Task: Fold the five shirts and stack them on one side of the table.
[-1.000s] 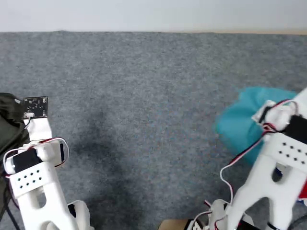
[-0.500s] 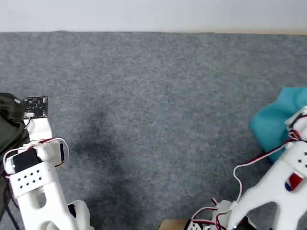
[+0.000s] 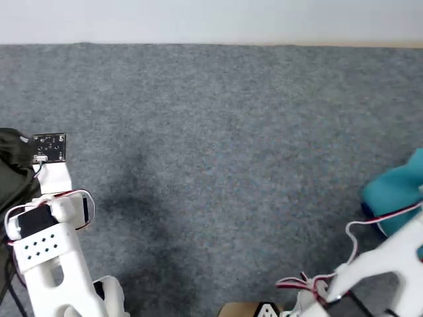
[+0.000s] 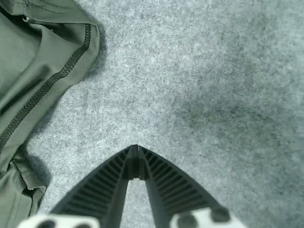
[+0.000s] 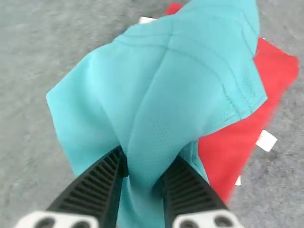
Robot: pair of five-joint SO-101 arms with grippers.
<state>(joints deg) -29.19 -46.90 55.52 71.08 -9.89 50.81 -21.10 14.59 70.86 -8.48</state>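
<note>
**Two claws, one empty and one loaded**

Two fingers of the left claw (image 4: 138, 156) are pressed tip to tip, with no gap at the tips and nothing caught between them. It hangs over bare grey tabletop (image 4: 213, 76), just beside the olive shirt (image 4: 33, 61) but not touching it. The shirt's dark stitched hem runs at a slant a little way off from the tips.

The right claw (image 5: 145, 161) is narrowly parted, only as far as the cloth in it allows. It is clamped on a gathered ridge of the teal shirt (image 5: 156, 95). The fabric bunches up between the two ribbed fingers (image 5: 102, 183) and fans out wider beyond them.

From the right wrist, the teal shirt overlaps a red shirt (image 5: 237, 137) lying flat on the grey surface. A small white label (image 5: 265, 140) sticks out at the red shirt's edge. Whether the teal cloth rests on the red one or hangs above it cannot be told.

From above, the layout is plain. The teal shirt (image 3: 396, 198) is a lump at the right edge of the tabletop (image 3: 218, 145), beside the white right arm (image 3: 390, 264). The olive shirt (image 3: 13, 165) sits at the left edge, next to the left arm (image 3: 46, 244). The two shirts are well apart, with open grey felt between them.
</note>
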